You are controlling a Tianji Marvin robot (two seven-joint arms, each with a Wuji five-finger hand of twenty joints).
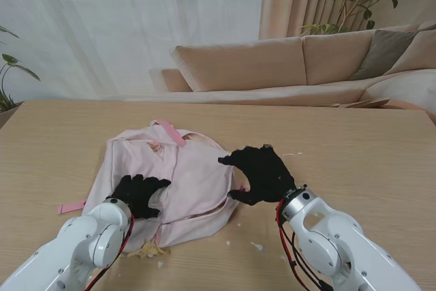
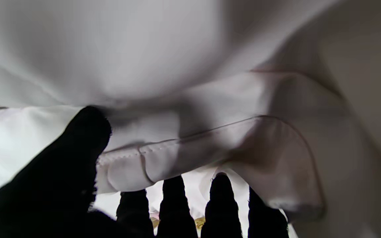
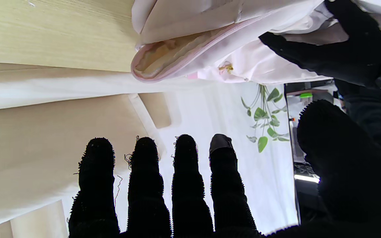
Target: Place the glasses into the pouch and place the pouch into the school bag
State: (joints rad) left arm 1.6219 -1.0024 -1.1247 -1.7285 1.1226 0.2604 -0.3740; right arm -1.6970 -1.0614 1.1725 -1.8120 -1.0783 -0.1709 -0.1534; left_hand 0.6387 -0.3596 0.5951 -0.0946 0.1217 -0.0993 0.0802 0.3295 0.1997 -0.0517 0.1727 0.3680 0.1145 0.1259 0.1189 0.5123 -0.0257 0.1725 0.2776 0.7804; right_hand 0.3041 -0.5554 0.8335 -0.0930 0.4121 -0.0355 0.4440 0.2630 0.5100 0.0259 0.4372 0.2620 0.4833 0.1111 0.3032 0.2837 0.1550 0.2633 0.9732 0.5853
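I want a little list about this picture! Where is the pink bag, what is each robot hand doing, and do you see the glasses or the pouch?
school bag: pale pink school bag lying flat on the wooden table
left hand: left hand on the bag's near left part, fingers closed on a fold of its fabric
right hand: right hand at the bag's right edge, fingers spread, holding nothing
glasses: not visible
pouch: not visible
behind the table: beige sofa, white curtain, plants
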